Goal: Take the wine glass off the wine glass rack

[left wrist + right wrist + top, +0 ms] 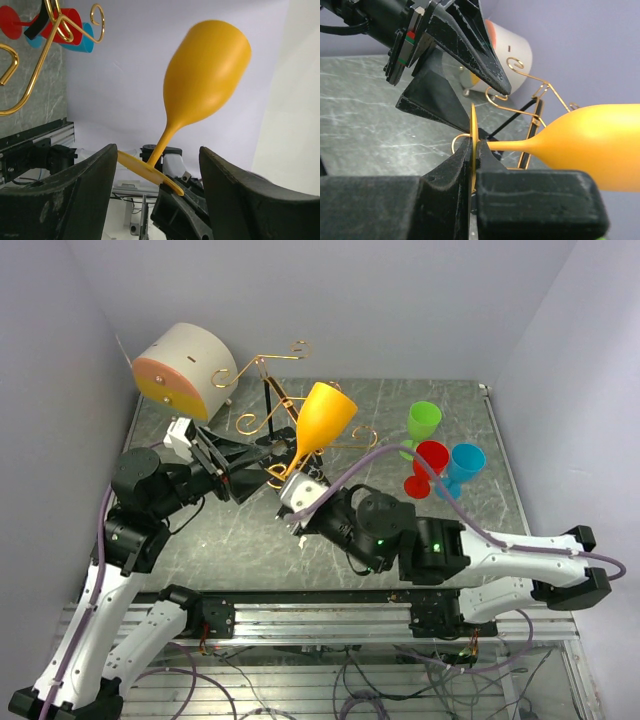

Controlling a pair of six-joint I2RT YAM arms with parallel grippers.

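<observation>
Top external: rack (275, 405) just beside glass (325, 417)

My right tool (474, 152) is pinched tight on the foot of the wine glass (590, 145). My left tool (157, 150) stands wide, its fingers either side of that foot. Both arms angle inward.

A round beige box (185, 370) with an orange face is seen at the far left corner of the grey veined desk (240, 540). Three plastic glasses are grouped near the far right: a green glass (423, 422) behind, a red glass (428, 462) and a blue glass (462, 465) just beside each other.
</observation>
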